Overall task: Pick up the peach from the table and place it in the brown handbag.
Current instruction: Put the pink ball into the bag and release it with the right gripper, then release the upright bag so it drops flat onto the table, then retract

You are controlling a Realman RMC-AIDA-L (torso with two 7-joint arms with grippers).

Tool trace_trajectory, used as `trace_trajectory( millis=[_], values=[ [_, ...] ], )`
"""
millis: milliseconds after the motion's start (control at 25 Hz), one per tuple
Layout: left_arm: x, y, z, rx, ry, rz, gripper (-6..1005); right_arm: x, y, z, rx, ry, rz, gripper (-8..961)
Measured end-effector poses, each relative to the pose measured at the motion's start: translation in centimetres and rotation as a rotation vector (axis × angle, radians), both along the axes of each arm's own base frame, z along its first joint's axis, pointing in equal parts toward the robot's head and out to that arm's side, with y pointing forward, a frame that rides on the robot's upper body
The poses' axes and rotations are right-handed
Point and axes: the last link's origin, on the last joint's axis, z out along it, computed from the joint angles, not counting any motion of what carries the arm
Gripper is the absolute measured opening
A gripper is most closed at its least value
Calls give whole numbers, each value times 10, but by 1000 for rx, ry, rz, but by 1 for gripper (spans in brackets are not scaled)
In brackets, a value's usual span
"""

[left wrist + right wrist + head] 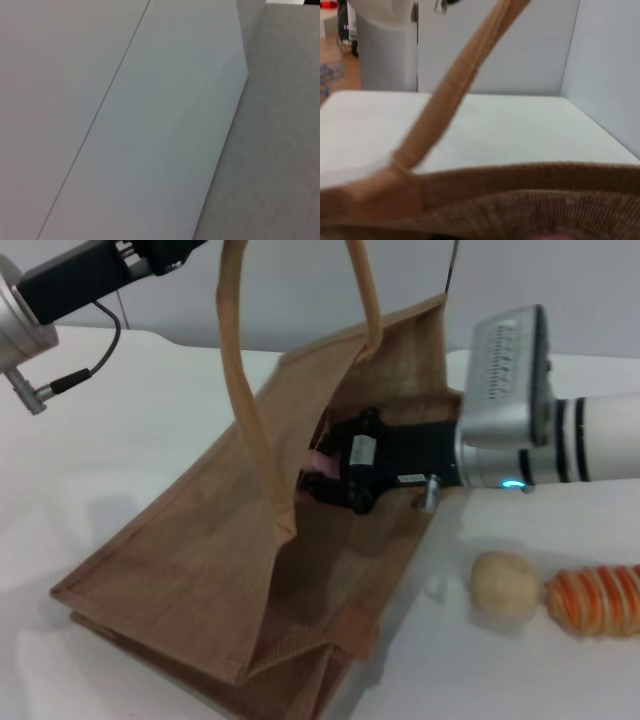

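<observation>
The brown handbag stands tilted on the white table in the head view, its mouth open toward the right. Its two lighter handles rise past the top edge. My right gripper reaches into the bag's mouth and is shut on the pale-pink peach, which is mostly hidden by the handle and the black fingers. The right wrist view shows the bag's rim and one handle close up. My left gripper is at the top left, near the raised handles.
A beige ball and an orange-and-white striped object lie on the table right of the bag. The left wrist view shows only grey wall panels.
</observation>
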Motion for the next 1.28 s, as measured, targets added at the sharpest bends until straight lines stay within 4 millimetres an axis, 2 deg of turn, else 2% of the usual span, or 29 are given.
trace_trajectory(
  millis=[160, 360, 680, 840, 1080, 1160, 1200, 1280],
  values=[
    [2, 0, 2, 0, -11, -7, 127, 0, 10, -8, 65, -52, -32, 330],
    [-7, -3, 10, 33, -41, 16, 126, 2, 17, -6, 117, -29, -80, 337],
    [-26, -6, 19, 79, -65, 86, 126, 14, 7, 8, 77, 49, -92, 410],
    [-38, -3, 21, 90, -68, 138, 126, 33, -3, 33, 61, 134, -100, 447],
    [-46, 3, 19, 107, -63, 184, 127, 82, -13, 89, 197, 253, -225, 697],
    [-49, 5, 19, 120, -57, 206, 127, 98, -17, 103, 268, 291, -273, 701],
    [-51, 6, 17, 124, -55, 221, 127, 112, -21, 118, 351, 347, -326, 703],
    [-56, 9, 13, 129, -53, 257, 127, 119, -22, 126, 398, 379, -352, 707]
  ],
)
